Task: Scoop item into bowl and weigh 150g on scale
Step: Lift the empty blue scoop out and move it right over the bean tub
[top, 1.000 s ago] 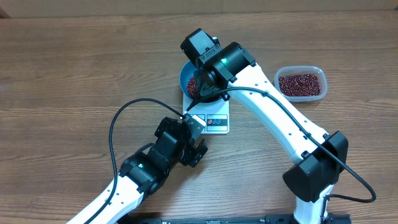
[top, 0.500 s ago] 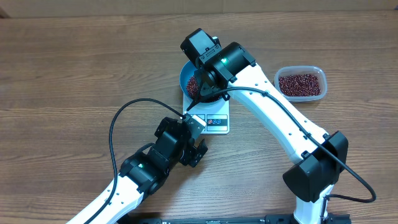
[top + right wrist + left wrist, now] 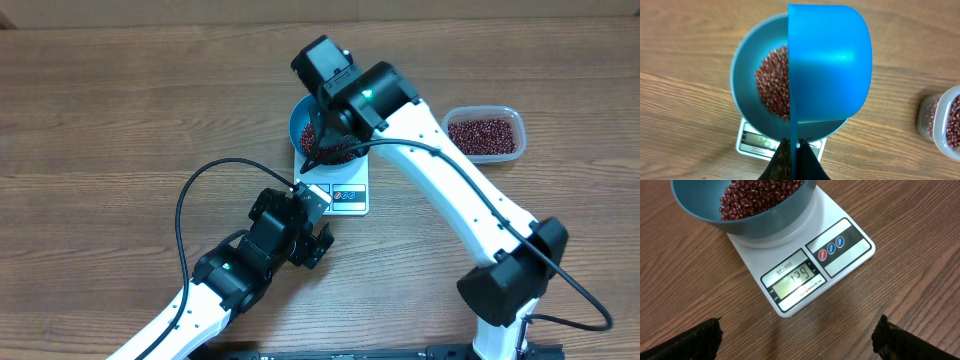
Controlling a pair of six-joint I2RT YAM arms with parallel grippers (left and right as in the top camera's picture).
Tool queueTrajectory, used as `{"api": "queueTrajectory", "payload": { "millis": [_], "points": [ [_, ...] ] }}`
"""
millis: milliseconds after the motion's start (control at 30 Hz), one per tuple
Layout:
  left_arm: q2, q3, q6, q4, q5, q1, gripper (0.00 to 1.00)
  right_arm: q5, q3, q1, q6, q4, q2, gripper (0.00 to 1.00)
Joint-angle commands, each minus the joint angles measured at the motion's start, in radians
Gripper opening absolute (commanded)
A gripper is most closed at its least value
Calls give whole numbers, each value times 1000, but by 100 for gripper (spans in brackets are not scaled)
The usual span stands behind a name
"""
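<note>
The tipping step is judged to be in hand. The scoop [image 3: 830, 65] is held turned on its side above the bowl [image 3: 740, 75], its handle pinched between the closed right fingers [image 3: 790, 165] at the bottom centre of the right wrist view. Only the scoop's back is seen, so whether anything is left in it cannot be told.

A heap of beans [image 3: 757, 197] lies in the bowl, which stands on the scale [image 3: 850, 255] at the middle of the overhead frame. The display [image 3: 795, 277] is lit, but its digits are not surely legible.

The left fingers [image 3: 695, 340] are spread wide at the lower corners of the left wrist view. Nothing is held by them, and they are kept just in front of the scale.

A check of the reading is called for next. A small top-up from the tub [image 3: 485, 133], or a little taken back out, would be decided by it.

The bowl overhangs the scale's platform, so a knock on its rim is to be avoided. Bare worktop [image 3: 120, 110] is left open at the left of the overhead frame, and between bowl and tub at the right.
</note>
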Motion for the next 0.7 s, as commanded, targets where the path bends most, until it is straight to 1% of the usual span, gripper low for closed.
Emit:
{"api": "queueTrajectory", "payload": {
  "millis": [0,133,300,533,667],
  "points": [
    [-10,-7,11,0,0,4,100,12,80,-47,28,-11,-88,4],
    [-10,-7,11,1,0,4,100,127,90,-113,76,-43,-101,4],
    [-10,-7,11,1,0,4,100,245,90,-221,127,-136,-101,4],
    [-10,-7,11,0,0,4,100,231,84,-371,128,-198,-97,4],
    [-10,-7,11,1,1,4,100,229,28,-431,128,-195,-97,4]
  ]
}}
